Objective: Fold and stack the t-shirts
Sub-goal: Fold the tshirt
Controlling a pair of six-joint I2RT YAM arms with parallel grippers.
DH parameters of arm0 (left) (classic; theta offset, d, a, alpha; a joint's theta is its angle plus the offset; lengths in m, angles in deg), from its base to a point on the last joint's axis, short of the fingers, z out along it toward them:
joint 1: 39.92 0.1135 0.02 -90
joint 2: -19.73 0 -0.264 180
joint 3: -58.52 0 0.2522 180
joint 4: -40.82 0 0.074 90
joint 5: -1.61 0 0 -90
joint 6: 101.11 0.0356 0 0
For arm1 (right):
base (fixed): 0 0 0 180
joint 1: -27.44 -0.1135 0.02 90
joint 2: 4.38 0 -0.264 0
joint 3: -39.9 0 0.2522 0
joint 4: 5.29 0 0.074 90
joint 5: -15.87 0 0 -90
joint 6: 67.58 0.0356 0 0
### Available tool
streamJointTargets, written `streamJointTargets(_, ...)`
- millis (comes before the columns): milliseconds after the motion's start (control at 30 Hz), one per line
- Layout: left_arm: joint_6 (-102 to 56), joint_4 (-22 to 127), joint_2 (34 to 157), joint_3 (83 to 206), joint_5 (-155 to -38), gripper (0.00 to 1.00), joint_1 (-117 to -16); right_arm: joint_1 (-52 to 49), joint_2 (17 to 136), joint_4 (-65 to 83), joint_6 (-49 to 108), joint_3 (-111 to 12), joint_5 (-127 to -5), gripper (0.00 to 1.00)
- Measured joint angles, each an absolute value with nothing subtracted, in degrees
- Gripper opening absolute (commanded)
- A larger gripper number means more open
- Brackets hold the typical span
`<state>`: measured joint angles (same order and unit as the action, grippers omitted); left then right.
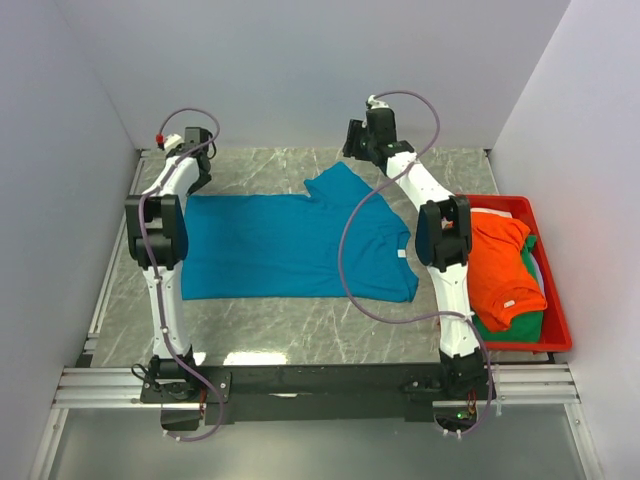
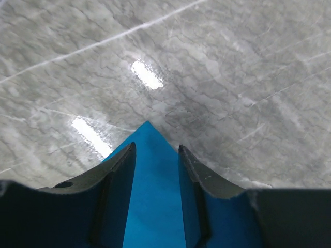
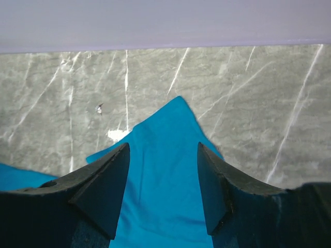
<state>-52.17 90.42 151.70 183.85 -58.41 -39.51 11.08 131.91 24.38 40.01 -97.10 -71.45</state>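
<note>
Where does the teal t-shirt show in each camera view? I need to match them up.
Top external: teal t-shirt spread flat, centre of picture.
Left wrist: only one pointed corner of it, bottom centre.
Right wrist: a pointed flap of it, lower centre.
Shared landmark: the grey marble tabletop under the cloth.

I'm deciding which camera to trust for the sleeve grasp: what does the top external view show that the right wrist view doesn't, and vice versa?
Only top external: the whole teal t-shirt spread out, and the red bin holding the orange t-shirt over the green t-shirt. Only right wrist: the right gripper open, fingers either side of the sleeve corner. Both: the teal t-shirt on the marble table.
</note>
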Motion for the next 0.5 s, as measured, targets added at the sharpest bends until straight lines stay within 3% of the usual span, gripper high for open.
streamJointTargets(500, -52.2, 90.4, 154.1, 184.3, -55.9, 0.43, -39.7, 11.1, 138.4, 25.2, 38.4, -102.9, -70.3, 0.63)
